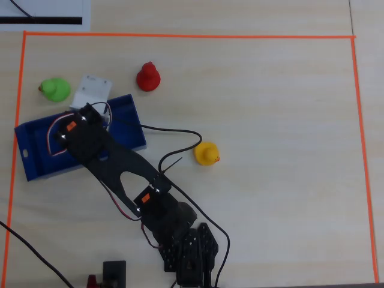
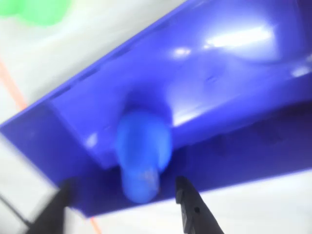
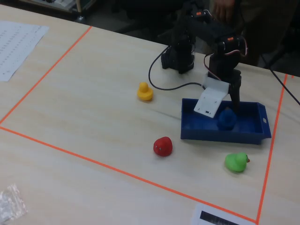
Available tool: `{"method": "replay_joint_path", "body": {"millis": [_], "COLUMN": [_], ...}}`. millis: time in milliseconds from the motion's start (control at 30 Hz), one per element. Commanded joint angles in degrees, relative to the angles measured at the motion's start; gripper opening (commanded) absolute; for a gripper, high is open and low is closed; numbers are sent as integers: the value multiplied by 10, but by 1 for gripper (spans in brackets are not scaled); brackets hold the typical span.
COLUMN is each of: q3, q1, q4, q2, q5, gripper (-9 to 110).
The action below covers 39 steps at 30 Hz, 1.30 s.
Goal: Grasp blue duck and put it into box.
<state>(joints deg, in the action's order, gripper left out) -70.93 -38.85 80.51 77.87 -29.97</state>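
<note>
The blue duck (image 3: 226,118) lies inside the dark-blue box (image 3: 248,132). In the wrist view the duck (image 2: 141,146) rests on the box floor (image 2: 234,73) against a wall. My gripper (image 2: 122,187) is open just above it. Its two fingertips stand wide on either side of the duck and do not touch it. In the fixed view the gripper (image 3: 224,110) hangs over the box with its white jaw plate to the left. In the overhead view the gripper (image 1: 90,114) and arm cover the duck, and only the box (image 1: 36,147) shows.
A green duck (image 1: 55,90) sits just beyond the box. A red duck (image 1: 147,77) and a yellow duck (image 1: 207,153) stand on the table. Orange tape (image 1: 180,36) borders the workspace. The arm's cable (image 1: 174,133) trails beside the box.
</note>
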Motion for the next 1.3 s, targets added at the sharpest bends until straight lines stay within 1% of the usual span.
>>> {"method": "replay_joint_path", "body": {"millis": [0,67,133,200,267,400,567,700,867,1033,1133,1267], "q3": [-89,-138,-200,-296,-407,-598,-794,-909,-984,-1055,-1073,-1073], "q1": [77,122,172,229,279,344,382,403,410,382,348,335], "q4": [-41,-51,-67,-110,-148,-167,-172,-156,-143,-97,-55,-54], "q2": [139,199,270,367,481,707,964,1093,1118,1118,1118,1118], "q5": [-42,-67,-97,-121,-164,-237,-304,-341,-385,-443,-440,-437], "gripper": [36,34,19,0,0,0,0,0,0,0,0,3]}}
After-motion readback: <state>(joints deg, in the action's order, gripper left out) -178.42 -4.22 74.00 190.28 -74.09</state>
